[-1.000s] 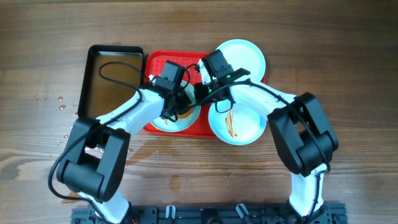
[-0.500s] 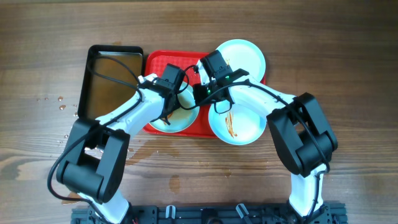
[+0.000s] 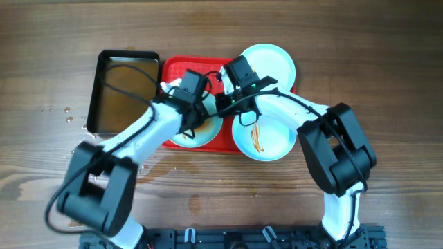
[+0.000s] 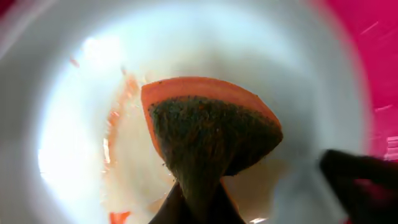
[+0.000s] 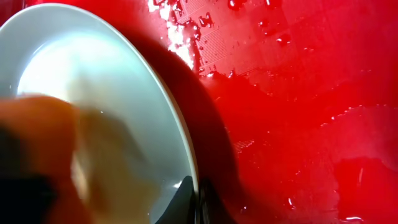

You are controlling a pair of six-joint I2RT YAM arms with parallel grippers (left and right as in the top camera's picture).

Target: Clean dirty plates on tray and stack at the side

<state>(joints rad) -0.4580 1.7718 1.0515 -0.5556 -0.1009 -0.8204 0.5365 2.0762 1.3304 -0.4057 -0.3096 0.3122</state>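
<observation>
your wooden surface (image 3: pixel 387 55) carries a red tray (image 3: pixel 176 69) at its middle, with a black pan (image 3: pixel 128 54) of brownish water just beside the tray's left end. water drops (image 3: pixel 67 114) lie on the wood left of the pan.

all three plates are on the tray. the back plate (image 3: pixel 273 61) sits at the right rear and reaches past the tray's far rim; it has a small orange-brown streak. the front plate (image 3: pixel 270 145) is in front of it, overhanging the near rim, with an orange-brown streak in its centre. the left plate (image 3: pixel 201 137) lies at the tray's near left, partly hidden under both arms.

your left gripper (image 3: pixel 196 119) is over the left plate. its jaws are pinched tight on an orange sponge (image 4: pixel 211 137), dark scouring face toward the camera, down in the plate's bowl (image 4: pixel 68 155), where thin orange smears show. a blurred dark shape sits at the lower right of that view.

your right gripper (image 3: pixel 223 104) reaches in from the right to the same plate. in its wrist view the jaws are closed over the plate's rim (image 5: pixel 186 149), which casts a dark shadow on the wet tray (image 5: pixel 298 93). the sponge shows there only as an orange blur (image 5: pixel 37 137).
</observation>
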